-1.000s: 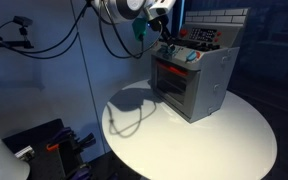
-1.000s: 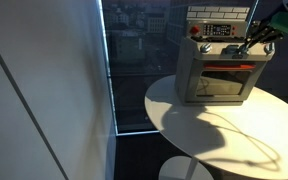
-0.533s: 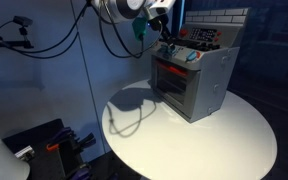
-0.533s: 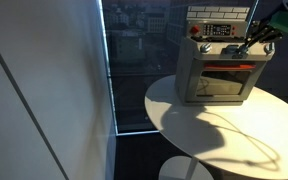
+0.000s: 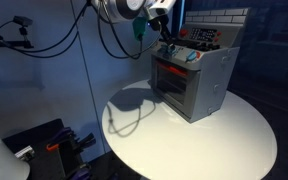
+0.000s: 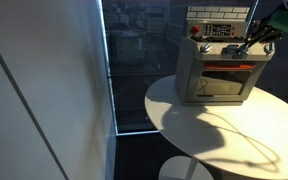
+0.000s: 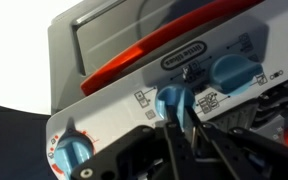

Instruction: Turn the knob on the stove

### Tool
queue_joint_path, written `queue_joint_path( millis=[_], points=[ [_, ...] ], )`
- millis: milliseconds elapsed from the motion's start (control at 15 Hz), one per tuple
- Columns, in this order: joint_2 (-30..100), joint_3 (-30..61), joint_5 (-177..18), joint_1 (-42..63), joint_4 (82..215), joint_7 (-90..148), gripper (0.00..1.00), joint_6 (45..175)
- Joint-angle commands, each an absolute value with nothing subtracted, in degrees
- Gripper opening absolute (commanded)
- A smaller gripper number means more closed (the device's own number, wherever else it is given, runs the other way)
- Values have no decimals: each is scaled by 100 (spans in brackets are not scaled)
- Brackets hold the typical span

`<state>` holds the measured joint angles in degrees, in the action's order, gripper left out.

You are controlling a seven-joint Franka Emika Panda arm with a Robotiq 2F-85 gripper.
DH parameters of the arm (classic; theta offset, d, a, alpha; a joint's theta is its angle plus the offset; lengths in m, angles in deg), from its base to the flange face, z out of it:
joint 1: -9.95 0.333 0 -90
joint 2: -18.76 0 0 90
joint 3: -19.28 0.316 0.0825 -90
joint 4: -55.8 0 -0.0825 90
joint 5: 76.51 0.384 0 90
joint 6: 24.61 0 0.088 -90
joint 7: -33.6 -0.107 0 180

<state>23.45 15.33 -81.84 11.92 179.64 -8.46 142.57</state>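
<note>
The stove (image 5: 199,80) stands on the round table (image 5: 234,145). Our gripper (image 7: 180,118) seems to pinch its middle blue knob (image 7: 170,97); we should rotate slowly around the knob axis, without pulling outward.

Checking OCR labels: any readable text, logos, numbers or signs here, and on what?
Oval badge on the grey knob panel of the stove: upside-down lettering, reads "little tikes".
Small dark symbols beside the blue knobs, wrist view: not legible.
Red marks around one knob: no numbers readable.
Both exterior views: nothing readable.
</note>
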Motion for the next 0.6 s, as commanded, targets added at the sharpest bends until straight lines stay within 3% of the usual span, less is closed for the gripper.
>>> queue_joint_path(
  millis=[0, 533],
  points=[
    [2184, 1519, -7962, 1174, 18080, -1135, 5, 14331],
    [2083, 1539, -7250, 1168, 18301, -1479, 4, 14773]
  ],
)
